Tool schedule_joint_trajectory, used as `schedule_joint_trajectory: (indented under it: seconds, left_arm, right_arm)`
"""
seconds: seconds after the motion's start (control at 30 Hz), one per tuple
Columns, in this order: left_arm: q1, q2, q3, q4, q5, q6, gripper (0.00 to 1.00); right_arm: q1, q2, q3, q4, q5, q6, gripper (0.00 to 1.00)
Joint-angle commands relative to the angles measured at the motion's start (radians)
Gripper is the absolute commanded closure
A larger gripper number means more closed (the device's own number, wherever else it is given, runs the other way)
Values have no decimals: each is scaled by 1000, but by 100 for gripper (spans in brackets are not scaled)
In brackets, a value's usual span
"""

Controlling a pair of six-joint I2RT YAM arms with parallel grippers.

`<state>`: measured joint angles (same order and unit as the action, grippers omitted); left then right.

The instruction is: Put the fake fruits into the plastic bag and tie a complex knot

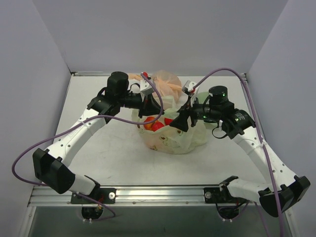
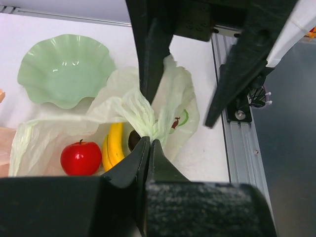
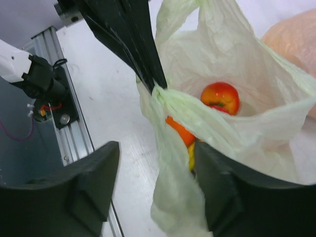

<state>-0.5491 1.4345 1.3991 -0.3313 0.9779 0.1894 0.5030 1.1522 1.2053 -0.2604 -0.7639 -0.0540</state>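
Counter white, filling the middle of the top view. Plastic bag, pale green and crinkled, sits at centre frame between both arms, mouth gaping. Peach bag, knotted, lies just behind it toward upper centre. Green wavy dish is at upper left of the left wrist view, near the bag. Left claw is pressed fully together on a twisted strip of the bag's rim. Right claw has jaws apart, gripping nothing, and straddles the rim below that pinch; whether a finger touches plastic, cannot tell. Inside the bag: bananas, red apple at lower left, red-yellow fruit, and orange fruit partly under the rim.
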Motion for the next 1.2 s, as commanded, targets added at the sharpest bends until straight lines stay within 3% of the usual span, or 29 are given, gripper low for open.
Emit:
schedule_joint_trajectory:
  seconds: [0.0,0.03,0.17,0.53,0.77,0.87,1.07,1.17]
  left_arm:
    - [-2,-39,23,-20,-7,24,100]
    - [-2,-40,24,-23,-8,24,100]
    - [-3,-46,40,-40,-11,31,100]
    - [-6,-22,98,-63,13,62,100]
    - [-11,-20,120,-75,19,82,100]
    - [-9,-31,121,-78,-4,96,100]
    - [0,-39,127,-29,-35,70,100]
    - [0,-40,127,-2,-31,50,100]
  right_arm:
    - [-30,-54,65,-140,34,-148,34]
    - [-55,-66,74,-178,38,-173,21]
    - [-67,-120,105,-214,41,-292,2]
    - [-58,70,177,-209,-150,-590,0]
    - [-52,187,198,-212,-193,-699,0]
    - [-61,207,195,-218,-195,-696,7]
    - [-66,195,111,-226,-210,-702,31]
    - [-60,213,99,-221,-216,-692,52]
